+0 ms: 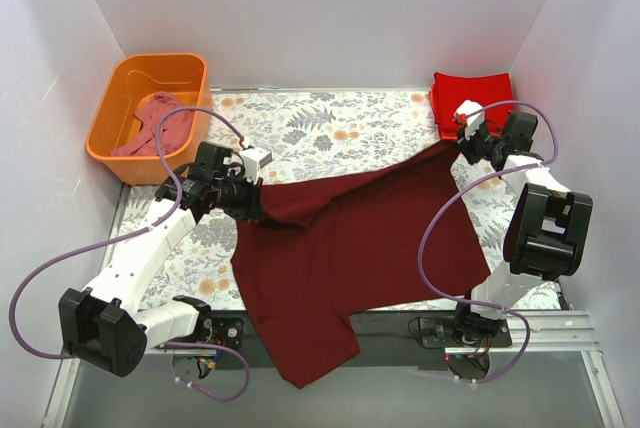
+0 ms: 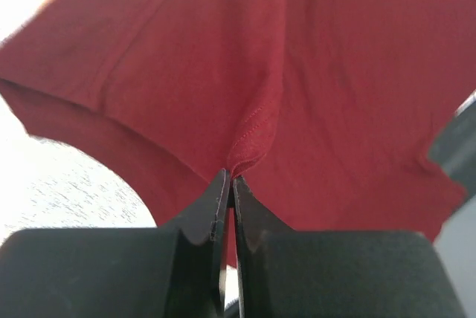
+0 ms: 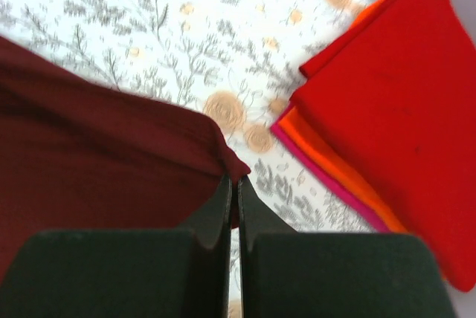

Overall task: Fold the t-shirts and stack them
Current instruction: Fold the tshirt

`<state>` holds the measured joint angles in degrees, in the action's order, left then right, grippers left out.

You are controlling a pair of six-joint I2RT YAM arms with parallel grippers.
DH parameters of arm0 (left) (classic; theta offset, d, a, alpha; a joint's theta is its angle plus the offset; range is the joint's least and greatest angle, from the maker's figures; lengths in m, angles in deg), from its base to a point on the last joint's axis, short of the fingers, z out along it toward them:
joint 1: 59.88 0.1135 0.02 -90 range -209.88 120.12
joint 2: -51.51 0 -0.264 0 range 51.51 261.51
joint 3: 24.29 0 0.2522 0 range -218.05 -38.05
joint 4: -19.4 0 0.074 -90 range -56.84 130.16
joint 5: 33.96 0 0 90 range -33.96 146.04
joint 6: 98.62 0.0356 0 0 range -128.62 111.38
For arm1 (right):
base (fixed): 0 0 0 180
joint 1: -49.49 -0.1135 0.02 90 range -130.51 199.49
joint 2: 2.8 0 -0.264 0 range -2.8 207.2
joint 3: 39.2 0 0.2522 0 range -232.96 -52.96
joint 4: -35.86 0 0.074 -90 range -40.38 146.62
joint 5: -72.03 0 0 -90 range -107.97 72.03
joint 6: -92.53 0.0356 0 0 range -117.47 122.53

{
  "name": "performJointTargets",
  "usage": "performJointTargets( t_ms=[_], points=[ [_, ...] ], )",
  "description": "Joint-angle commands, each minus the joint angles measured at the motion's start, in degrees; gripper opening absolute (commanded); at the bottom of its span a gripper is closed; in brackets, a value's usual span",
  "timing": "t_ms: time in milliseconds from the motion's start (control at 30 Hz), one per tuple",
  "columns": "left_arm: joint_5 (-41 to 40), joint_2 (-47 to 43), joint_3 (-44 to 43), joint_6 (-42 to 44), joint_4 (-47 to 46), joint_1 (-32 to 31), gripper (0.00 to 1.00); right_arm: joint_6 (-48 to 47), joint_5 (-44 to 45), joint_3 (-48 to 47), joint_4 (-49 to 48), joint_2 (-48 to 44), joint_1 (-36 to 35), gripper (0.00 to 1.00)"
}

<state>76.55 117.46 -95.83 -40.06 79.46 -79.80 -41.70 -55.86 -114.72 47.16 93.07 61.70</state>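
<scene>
A dark maroon t-shirt (image 1: 350, 248) is spread over the middle of the table, its lower part hanging over the near edge. My left gripper (image 1: 243, 198) is shut on a fold of its left side, seen in the left wrist view (image 2: 249, 151). My right gripper (image 1: 462, 146) is shut on its far right corner, seen in the right wrist view (image 3: 223, 156). The cloth is stretched between the two. A stack of folded bright red t-shirts (image 1: 472, 98) lies at the far right corner. A dusty pink t-shirt (image 1: 158, 123) lies crumpled in the tub.
An orange plastic tub (image 1: 110, 138) stands at the far left, on the floral table cover (image 1: 320, 128). The folded stack also shows in the right wrist view (image 3: 387, 110), just right of my right fingers. White walls close in on three sides.
</scene>
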Motion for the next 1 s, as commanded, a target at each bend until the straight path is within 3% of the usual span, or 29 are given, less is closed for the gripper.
performJointTargets(
  t_ms=[0, 233, 800, 967],
  points=[
    [3.1, -0.6, 0.6, 0.9, 2.6, -0.4, 0.00, -5.5, -1.5, 2.0, 2.4, -2.5, 1.2, 0.01],
    [5.1, 3.7, -0.1, 5.8, 6.9, -0.5, 0.00, -11.2, -0.9, 7.0, 4.7, -2.5, 1.2, 0.01],
    [10.9, 5.7, -8.0, 5.3, 12.8, -0.5, 0.00, -15.5, 1.1, 4.0, 9.8, -2.0, 1.9, 0.01],
    [12.1, 6.9, -5.2, 9.5, 14.8, -0.5, 0.00, -18.9, 1.3, 4.9, 12.2, -2.1, 1.9, 0.01]
  ],
)
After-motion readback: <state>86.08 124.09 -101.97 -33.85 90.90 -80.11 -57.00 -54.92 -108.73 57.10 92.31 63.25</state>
